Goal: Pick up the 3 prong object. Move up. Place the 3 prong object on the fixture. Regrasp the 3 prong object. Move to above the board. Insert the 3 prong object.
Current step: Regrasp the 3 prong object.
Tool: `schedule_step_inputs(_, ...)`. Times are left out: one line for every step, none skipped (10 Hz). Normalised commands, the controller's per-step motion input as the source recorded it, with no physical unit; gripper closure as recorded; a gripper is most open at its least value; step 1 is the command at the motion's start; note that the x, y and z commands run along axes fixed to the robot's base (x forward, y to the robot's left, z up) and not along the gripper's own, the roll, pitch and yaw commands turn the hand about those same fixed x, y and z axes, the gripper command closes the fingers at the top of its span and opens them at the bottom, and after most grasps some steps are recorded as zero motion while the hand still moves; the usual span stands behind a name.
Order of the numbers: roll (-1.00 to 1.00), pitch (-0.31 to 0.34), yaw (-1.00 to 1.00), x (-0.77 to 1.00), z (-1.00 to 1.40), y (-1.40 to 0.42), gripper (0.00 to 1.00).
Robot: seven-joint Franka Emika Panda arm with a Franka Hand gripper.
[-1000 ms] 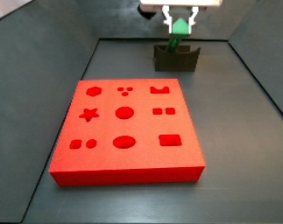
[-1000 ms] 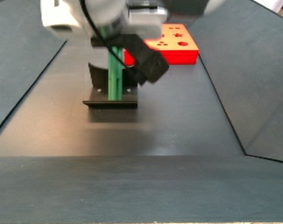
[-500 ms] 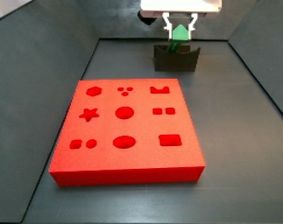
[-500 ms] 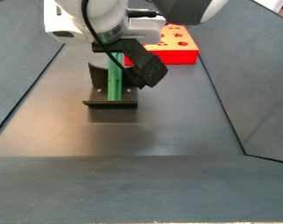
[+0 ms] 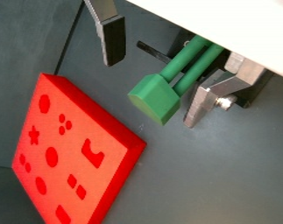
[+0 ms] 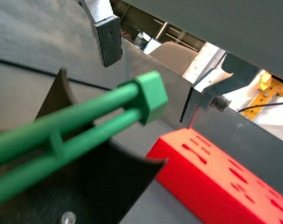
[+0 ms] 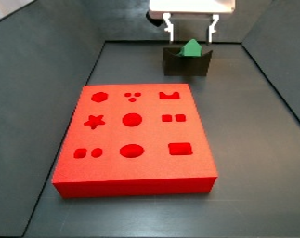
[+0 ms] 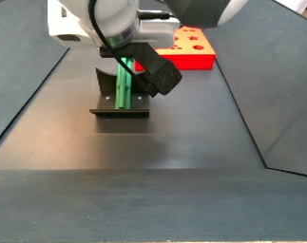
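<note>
The green 2 prong object (image 7: 189, 46) rests in the notch of the dark fixture (image 7: 187, 62) at the far end of the floor, leaning upward; it also shows in a side view (image 8: 124, 81). My gripper (image 7: 192, 29) is open just above it. In both wrist views the peg (image 5: 167, 87) (image 6: 88, 131) lies between the spread fingers (image 5: 109, 37) (image 6: 107, 39), touching neither. The red board (image 7: 134, 139) lies flat nearer the front, apart from the fixture.
Sloping dark walls (image 7: 65, 74) enclose the floor on both sides. The fixture (image 8: 122, 112) stands between the board (image 8: 190, 49) and the near end in a side view. The board's edge shows in both wrist views (image 5: 67, 153) (image 6: 225, 179).
My gripper has let go of the green peg and moved down slightly. The peg has settled lower into the fixture's notch.
</note>
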Motion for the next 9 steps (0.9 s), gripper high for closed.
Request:
schedule_step_inputs(-0.01,-0.047,0.0,0.0,1.0,0.0,0.0)
schedule_step_inputs(0.0,-0.042,0.02,-0.02,1.0,0.01,0.0)
schedule_step_inputs(0.0,-0.038,0.03,-0.03,1.0,0.01,0.0)
schedule_step_inputs(0.0,-0.026,0.04,-0.04,1.0,0.01,0.0)
schedule_step_inputs(0.0,-0.019,0.04,-0.04,0.9,0.01,0.0)
schedule_step_inputs(0.0,-0.002,0.05,-0.04,0.57,0.01,0.0)
schedule_step_inputs(-0.01,0.004,0.04,-0.03,0.44,0.01,0.0)
schedule_step_inputs(1.0,0.064,0.03,0.14,0.67,-0.75,0.0)
schedule_step_inputs(1.0,0.066,0.03,0.14,0.51,-0.73,0.0)
